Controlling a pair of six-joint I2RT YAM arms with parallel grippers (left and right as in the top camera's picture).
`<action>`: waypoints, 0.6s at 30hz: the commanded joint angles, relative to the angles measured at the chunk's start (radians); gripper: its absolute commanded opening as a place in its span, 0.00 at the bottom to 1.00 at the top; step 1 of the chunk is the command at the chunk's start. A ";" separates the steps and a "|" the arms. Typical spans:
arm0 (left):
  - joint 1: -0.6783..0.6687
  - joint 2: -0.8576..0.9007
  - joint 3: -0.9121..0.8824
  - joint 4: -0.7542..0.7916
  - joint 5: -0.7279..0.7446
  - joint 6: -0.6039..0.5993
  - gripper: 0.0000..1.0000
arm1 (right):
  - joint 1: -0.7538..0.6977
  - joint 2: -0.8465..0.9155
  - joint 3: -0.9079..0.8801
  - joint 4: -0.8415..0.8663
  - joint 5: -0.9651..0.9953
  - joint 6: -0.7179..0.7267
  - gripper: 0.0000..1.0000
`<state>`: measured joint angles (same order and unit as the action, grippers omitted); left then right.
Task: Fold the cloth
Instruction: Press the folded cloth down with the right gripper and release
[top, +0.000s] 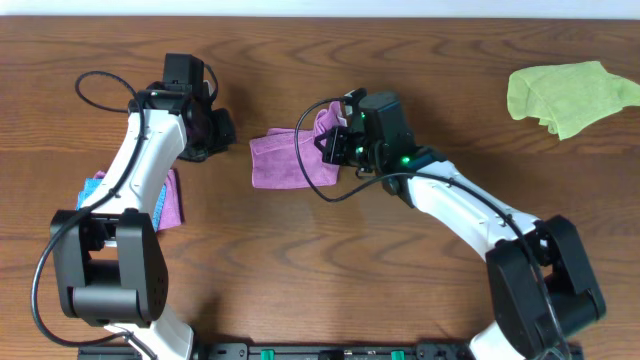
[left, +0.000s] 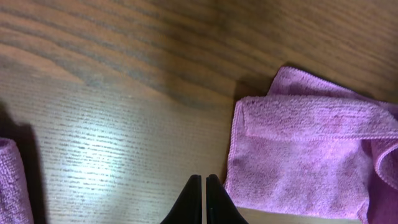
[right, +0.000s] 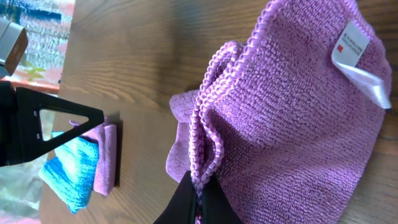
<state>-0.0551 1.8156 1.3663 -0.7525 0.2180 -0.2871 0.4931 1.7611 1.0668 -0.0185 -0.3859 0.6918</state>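
The purple cloth lies partly folded on the wooden table, left of centre. My right gripper is shut on its edge and holds that part lifted. In the right wrist view the doubled stitched hem of the cloth runs down between the fingertips of the right gripper, and a white tag shows at the upper right. My left gripper hovers just left of the cloth, not touching it. In the left wrist view the left gripper is shut on nothing, with the cloth to its right.
A lime-green cloth lies crumpled at the far right of the table. A folded blue cloth and a folded purple one sit stacked under the left arm. Bare wood fills the front of the table.
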 joint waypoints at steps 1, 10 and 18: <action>0.005 -0.025 -0.008 -0.011 0.000 0.027 0.06 | 0.027 0.014 0.018 0.003 0.041 -0.023 0.01; 0.008 -0.047 -0.008 -0.030 0.000 0.045 0.06 | 0.087 0.095 0.091 0.003 0.045 -0.027 0.01; 0.069 -0.066 -0.008 -0.060 0.002 0.057 0.06 | 0.145 0.188 0.257 -0.097 0.046 -0.080 0.01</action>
<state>-0.0143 1.7752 1.3663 -0.8032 0.2214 -0.2543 0.6140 1.9312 1.2713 -0.1032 -0.3428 0.6556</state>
